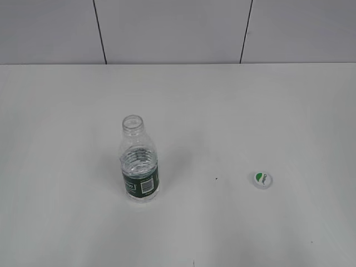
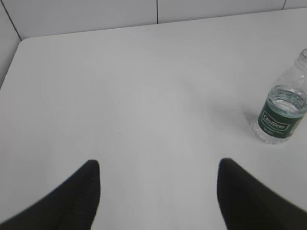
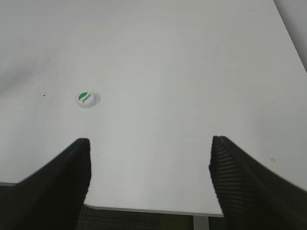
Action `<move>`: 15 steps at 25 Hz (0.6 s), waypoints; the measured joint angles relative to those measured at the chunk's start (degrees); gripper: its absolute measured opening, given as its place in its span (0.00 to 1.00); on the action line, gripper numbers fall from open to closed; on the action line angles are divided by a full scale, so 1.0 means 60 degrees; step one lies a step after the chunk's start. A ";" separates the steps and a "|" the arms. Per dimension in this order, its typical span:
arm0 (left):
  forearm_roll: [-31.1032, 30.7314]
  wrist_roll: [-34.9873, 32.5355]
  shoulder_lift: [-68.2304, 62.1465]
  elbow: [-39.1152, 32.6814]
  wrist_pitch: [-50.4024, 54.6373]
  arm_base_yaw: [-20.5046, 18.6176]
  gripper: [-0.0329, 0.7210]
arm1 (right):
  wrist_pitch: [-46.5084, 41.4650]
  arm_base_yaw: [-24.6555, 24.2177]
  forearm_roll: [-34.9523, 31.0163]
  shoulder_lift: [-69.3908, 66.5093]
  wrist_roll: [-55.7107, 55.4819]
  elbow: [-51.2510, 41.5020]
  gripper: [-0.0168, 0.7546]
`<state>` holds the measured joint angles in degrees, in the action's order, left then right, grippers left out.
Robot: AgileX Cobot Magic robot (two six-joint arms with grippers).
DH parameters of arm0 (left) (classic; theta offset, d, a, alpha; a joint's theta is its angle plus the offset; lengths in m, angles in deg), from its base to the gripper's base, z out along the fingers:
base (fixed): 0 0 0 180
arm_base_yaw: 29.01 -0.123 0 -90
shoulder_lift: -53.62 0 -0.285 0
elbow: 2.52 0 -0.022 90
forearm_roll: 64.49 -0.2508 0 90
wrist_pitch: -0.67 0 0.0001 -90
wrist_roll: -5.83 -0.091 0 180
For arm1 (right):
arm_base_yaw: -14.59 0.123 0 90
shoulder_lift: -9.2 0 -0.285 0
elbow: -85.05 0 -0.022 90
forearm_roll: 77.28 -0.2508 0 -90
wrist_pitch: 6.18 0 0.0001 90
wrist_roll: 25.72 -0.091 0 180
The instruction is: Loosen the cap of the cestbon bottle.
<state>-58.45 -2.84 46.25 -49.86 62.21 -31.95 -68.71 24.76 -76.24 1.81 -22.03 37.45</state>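
The cestbon bottle [image 1: 139, 167] stands upright on the white table [image 1: 222, 111], left of the middle, with its neck open and no cap on it. It also shows at the right edge of the left wrist view [image 2: 283, 105]. The cap [image 1: 262, 179] lies flat on the table to the bottle's right, green half-circle up; it shows in the right wrist view [image 3: 87, 99] too. My left gripper [image 2: 158, 165] is open and empty, well back from the bottle. My right gripper [image 3: 149, 143] is open and empty above the table's front edge, back from the cap. Neither gripper shows in the exterior view.
A grey panelled wall [image 1: 178, 28] runs along the table's far edge. The table's front edge [image 3: 153, 210] and a dark floor show below my right gripper. A small dark speck [image 1: 216, 178] lies between bottle and cap.
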 joint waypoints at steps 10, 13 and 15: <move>0.0000 0.0000 0.0000 0.0000 0.0000 0.0000 0.66 | 0.0000 -0.0689 0.0000 0.0000 0.0011 0.0000 0.79; 0.0000 0.0000 0.0000 0.0000 0.0000 0.0000 0.66 | 0.0000 -0.1238 0.0000 0.0000 0.0011 0.0000 0.79; 0.0000 0.0000 0.0000 0.0000 0.0000 0.0000 0.66 | 0.0000 -0.1283 0.0000 0.0000 0.0011 0.0000 0.79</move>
<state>-58.45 -2.84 46.25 -49.86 62.21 -31.95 -68.71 17.06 -76.24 1.81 -21.96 37.45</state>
